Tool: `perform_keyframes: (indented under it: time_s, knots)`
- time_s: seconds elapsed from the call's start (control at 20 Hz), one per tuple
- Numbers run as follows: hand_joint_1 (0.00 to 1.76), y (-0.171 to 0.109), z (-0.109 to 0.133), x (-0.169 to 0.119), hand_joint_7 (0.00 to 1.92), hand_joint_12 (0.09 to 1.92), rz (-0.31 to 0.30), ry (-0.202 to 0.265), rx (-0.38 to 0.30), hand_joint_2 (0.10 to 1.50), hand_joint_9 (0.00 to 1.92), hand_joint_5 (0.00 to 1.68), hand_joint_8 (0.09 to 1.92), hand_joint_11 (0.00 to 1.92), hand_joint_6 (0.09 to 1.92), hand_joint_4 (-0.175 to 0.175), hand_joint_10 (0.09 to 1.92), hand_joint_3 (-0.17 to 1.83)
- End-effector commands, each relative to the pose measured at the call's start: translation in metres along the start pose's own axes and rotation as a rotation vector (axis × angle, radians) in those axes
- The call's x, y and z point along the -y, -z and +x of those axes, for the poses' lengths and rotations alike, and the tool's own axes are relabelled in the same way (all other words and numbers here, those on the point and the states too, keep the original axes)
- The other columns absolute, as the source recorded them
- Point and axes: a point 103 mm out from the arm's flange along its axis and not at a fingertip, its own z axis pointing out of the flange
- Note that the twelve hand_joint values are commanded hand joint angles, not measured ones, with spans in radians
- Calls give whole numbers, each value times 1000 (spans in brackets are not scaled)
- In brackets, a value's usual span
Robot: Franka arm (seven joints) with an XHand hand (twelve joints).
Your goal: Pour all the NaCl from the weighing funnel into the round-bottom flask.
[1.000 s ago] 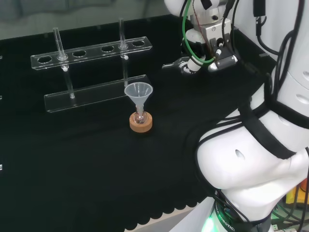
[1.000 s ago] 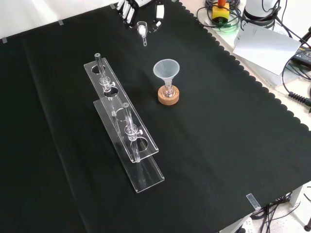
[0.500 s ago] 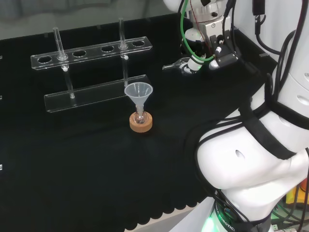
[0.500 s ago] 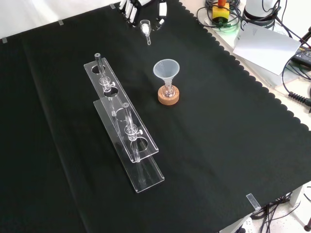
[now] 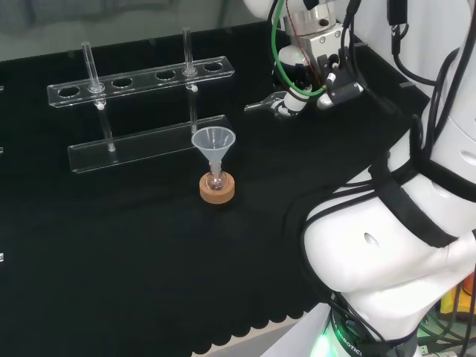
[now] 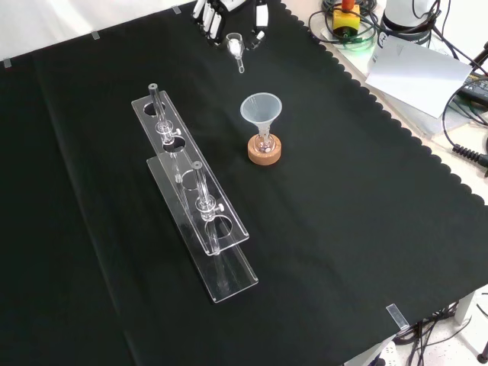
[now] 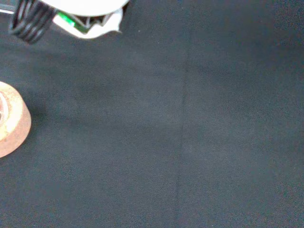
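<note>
Hand (image 6: 229, 11) clasping weighing funnel (image 6: 235, 47), shifted closer to flask's funnel (image 6: 261, 109) than before

Almost no lettering, number or sign can be read anywhere in these views: the glassware, the rack, the cork stand and the black cloth on the worktop carry no legible marks, but the arm's own print shows 'ROBOTIC' in the head view.

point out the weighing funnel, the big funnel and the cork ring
weighing funnel (image 6: 235, 47), front view, on its bowl
big funnel (image 6: 261, 109), front view, on its cone
cork ring (image 5: 217, 191), head view, on its side
</note>
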Motion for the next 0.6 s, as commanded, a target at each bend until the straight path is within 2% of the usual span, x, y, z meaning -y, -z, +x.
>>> perform_keyframes:
  time_s: [0.05, 0.6]
  knots:
    - [1111, 0, 13, 3, 820, 1245, 16, 10, 18, 604, 949, 1199, 616, 589, 882, 175, 460, 818]
    - [1111, 0, 28, 4, 820, 1239, 59, 30, 51, 604, 952, 1199, 613, 593, 883, 175, 455, 819]
